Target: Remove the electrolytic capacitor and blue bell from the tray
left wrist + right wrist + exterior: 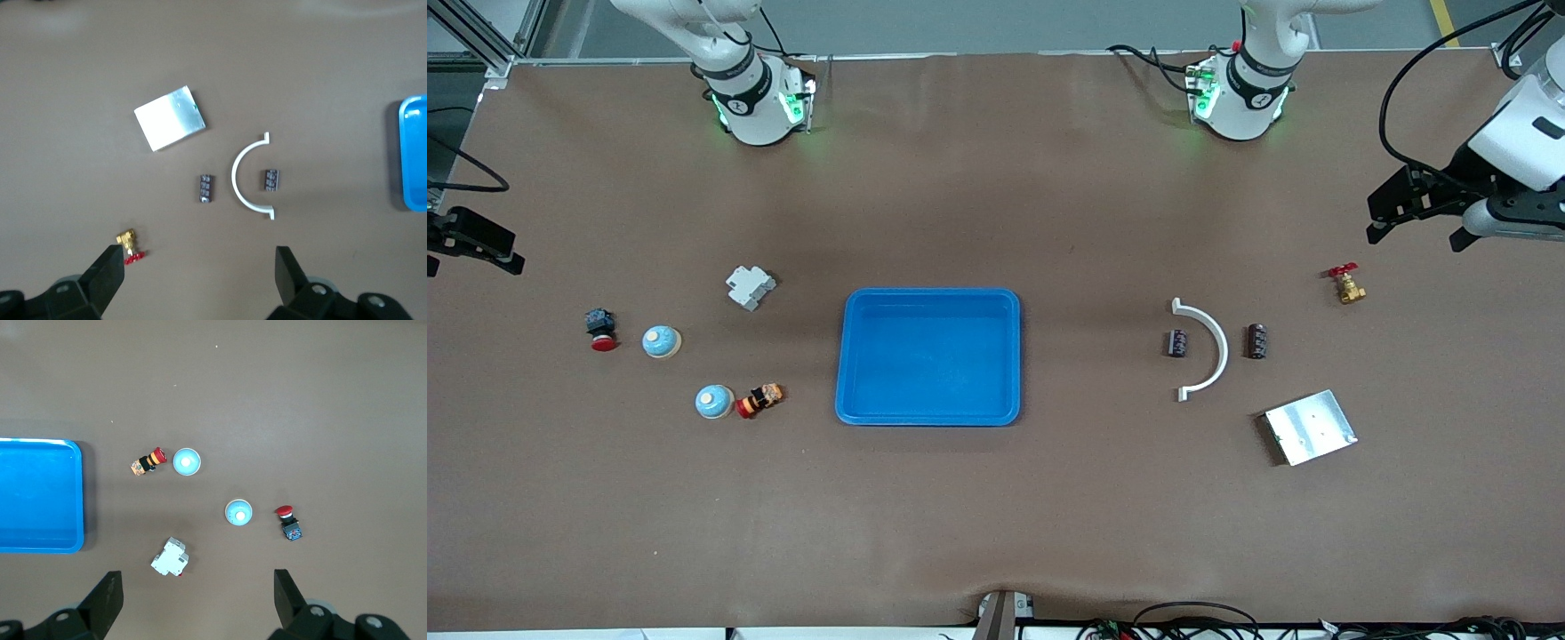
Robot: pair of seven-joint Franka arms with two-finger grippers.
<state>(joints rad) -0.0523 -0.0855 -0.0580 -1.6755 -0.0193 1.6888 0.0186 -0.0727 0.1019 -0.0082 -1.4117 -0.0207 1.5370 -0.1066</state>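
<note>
Two dark capacitors (1178,343) (1256,340) lie on either side of a white curved bracket toward the left arm's end of the table. They also show in the left wrist view (271,179) (205,188). Two light blue bells (662,341) (714,401) sit toward the right arm's end and also show in the right wrist view (238,513) (186,462). An empty blue tray (929,356) sits in the middle. My left gripper (1418,233) (200,273) is open and empty, high over the table's end near the brass valve. My right gripper (471,260) (197,597) is open and empty, high over the table's other end.
A white curved bracket (1209,349), a metal plate (1310,427) and a brass valve with a red handle (1348,286) lie near the capacitors. A white breaker (750,287), a red push button (601,329) and an orange-red button (759,399) lie near the bells.
</note>
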